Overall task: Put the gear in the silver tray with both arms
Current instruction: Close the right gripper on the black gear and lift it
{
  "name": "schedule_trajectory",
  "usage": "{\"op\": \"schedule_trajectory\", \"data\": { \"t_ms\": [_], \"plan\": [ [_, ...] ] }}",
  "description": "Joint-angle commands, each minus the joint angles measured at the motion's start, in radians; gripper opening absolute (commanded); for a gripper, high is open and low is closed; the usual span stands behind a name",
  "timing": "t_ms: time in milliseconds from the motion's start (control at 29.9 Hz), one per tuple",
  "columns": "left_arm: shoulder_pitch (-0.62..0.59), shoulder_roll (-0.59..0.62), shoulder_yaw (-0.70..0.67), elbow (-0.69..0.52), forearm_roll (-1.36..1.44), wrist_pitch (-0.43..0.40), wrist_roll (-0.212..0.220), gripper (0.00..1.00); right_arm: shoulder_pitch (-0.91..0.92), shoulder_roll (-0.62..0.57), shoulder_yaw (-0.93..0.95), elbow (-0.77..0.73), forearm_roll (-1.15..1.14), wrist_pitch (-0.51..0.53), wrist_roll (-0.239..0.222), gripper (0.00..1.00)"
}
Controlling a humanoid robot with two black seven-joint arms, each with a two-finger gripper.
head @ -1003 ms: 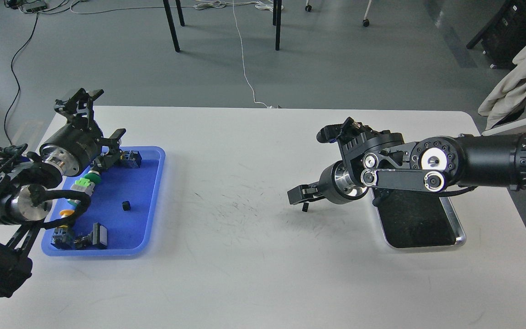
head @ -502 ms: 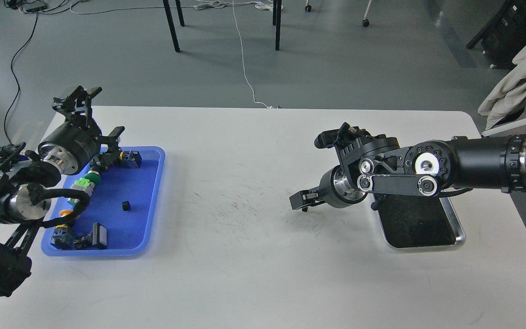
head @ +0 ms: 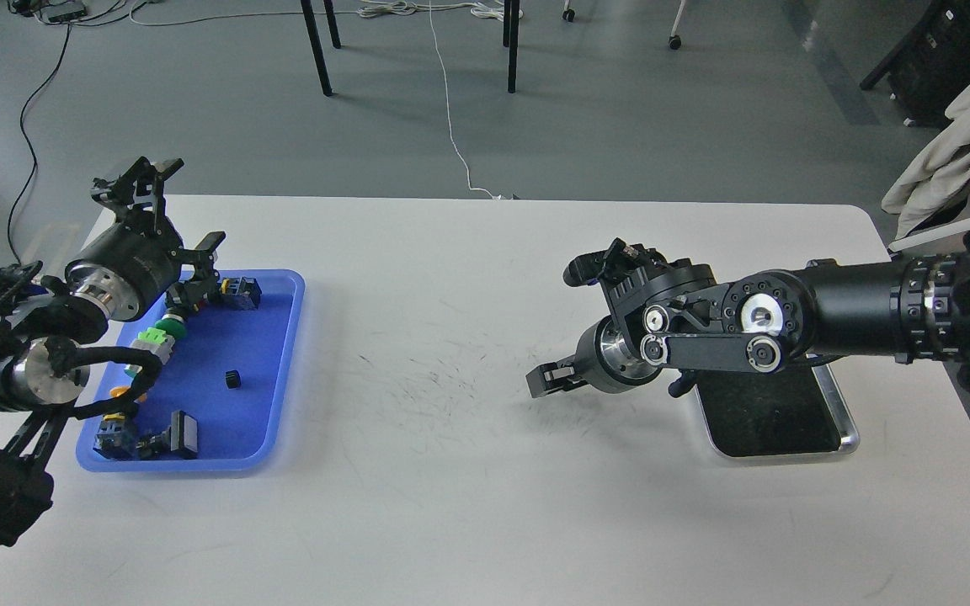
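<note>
The silver tray (head: 845, 421) lies at the right of the white table, its far end hidden under my right arm; the dark bottom that shows is bare. My right gripper (head: 547, 380) points left, low over the table, well left of the tray. Its fingers are dark and close together, so I cannot tell if they hold anything. A small black gear-like part (head: 233, 380) lies in the blue tray (head: 283, 370). My left gripper (head: 199, 271) is open over the blue tray's far left corner.
The blue tray also holds green, orange and black parts (head: 152, 341) along its left side. The table's back edge (head: 485, 199) is beyond both arms. Chair legs and cables are on the floor behind. A cloth hangs at far right (head: 956, 143).
My right arm has swung left, moving its gripper slightly left and down, farther from the silver tray. My left gripper has drifted slightly left and back.
</note>
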Motion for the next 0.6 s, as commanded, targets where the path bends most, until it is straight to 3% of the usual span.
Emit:
{"op": "schedule_trajectory", "data": {
  "t_ms": [0, 301, 435, 569],
  "plan": [
    [0.001, 0.0, 0.001, 0.0, 0.0, 0.0, -0.008, 0.98, 0.0, 0.008, 0.0, -0.008, 0.0, 0.0, 0.001, 0.76],
    [0.001, 0.009, 0.0, 0.0, 0.0, 0.0, -0.01, 0.98, 0.0, 0.026, -0.028, -0.022, 0.001, 0.0, 0.001, 0.65],
    [0.001, 0.012, 0.0, 0.0, 0.0, -0.002, -0.01, 0.98, 0.0, 0.026, -0.031, -0.027, 0.0, 0.0, 0.004, 0.53],
    [0.001, 0.012, 0.0, 0.0, 0.0, 0.0, -0.01, 0.98, 0.0, 0.029, -0.033, -0.03, -0.002, 0.0, 0.004, 0.34]
  ]
}}
